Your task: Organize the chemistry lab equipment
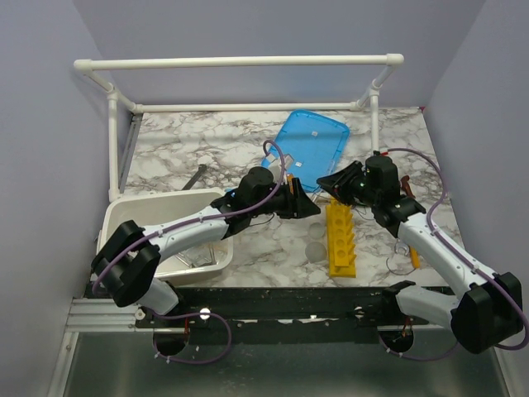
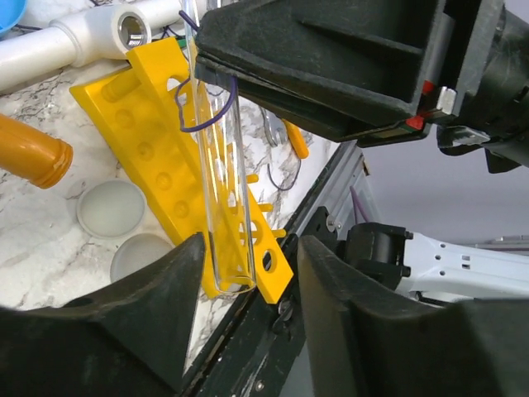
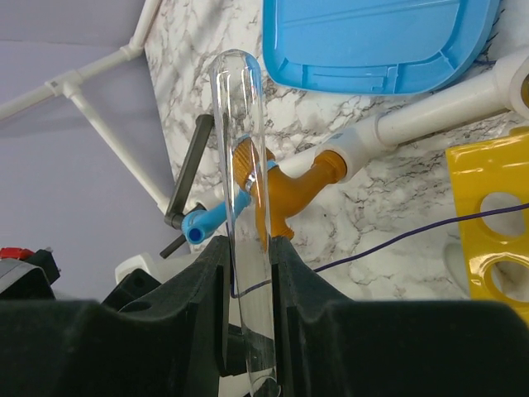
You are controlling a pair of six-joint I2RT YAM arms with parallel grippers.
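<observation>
Right gripper (image 3: 250,248) pinches tube (image 3: 238,149); left gripper (image 2: 250,248) stands wide. Align tube vertically over a rack (image 2: 153,62) hole by near edge.

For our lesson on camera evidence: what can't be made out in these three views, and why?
Left wrist: whether the tube's tip sits in a yellow rack hole; glass overlaps it.
Top: white tub contents, mostly under the left arm.
Top: clear items left of the rack, too small.
</observation>
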